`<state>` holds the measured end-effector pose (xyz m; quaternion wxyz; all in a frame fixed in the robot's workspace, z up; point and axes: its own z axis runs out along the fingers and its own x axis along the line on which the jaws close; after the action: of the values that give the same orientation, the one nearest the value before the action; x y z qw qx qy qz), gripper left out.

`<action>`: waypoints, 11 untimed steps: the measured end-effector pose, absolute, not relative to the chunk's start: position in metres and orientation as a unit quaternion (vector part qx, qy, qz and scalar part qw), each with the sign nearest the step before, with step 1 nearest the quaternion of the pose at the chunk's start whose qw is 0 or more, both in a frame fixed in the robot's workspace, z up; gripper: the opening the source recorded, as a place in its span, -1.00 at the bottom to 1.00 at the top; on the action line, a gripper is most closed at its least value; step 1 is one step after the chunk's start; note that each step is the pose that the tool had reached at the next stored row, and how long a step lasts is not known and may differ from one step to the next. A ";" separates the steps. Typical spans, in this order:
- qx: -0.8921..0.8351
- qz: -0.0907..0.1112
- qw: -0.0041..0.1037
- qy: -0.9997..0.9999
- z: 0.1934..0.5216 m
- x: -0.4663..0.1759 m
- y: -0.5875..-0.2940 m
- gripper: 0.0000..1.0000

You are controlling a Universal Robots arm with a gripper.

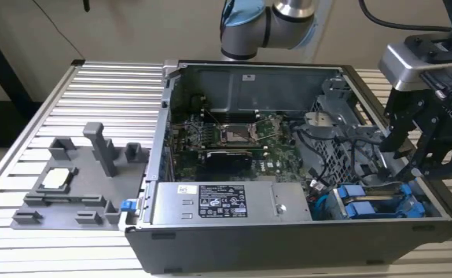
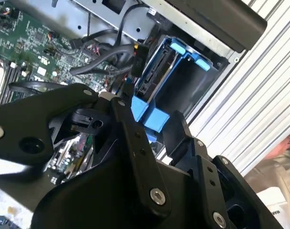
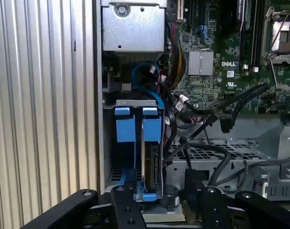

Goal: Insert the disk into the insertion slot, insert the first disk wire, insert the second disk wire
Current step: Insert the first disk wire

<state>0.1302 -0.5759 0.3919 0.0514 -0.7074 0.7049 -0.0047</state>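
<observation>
The disk (image 3: pixel 152 164) stands on edge in the insertion slot (image 3: pixel 135 177) of the grey drive cage, its blue carrier front level with the other blue carrier (image 3: pixel 125 129) beside it. In the exterior view the disk (image 1: pixel 362 207) lies in the cage at the case's near corner, on the exterior view's right. My black gripper (image 1: pixel 410 174) hangs over the cage's rear end. In both wrist views the gripper (image 3: pixel 159 196) (image 2: pixel 152 119) straddles the disk's near end, open, with a gap beside the drive. Loose black wires (image 3: pixel 216 117) lie next to the cage.
The open computer case (image 1: pixel 164 145) rests on a ribbed aluminium table (image 1: pixel 94 87). A silver labelled power-supply box (image 1: pixel 221 202) sits beside the cage, and the motherboard (image 1: pixel 234 136) lies behind it. A grey fixture (image 1: pixel 71 185) with small parts stands on the exterior view's left.
</observation>
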 end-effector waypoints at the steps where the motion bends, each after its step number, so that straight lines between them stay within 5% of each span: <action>1: -0.712 -0.005 0.052 0.701 0.392 0.130 -0.576 0.06; 11: -0.741 -0.012 0.069 0.668 0.391 0.134 -0.576 0.06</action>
<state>0.1342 -0.5760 0.3909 0.0695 -0.7410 0.6678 -0.0120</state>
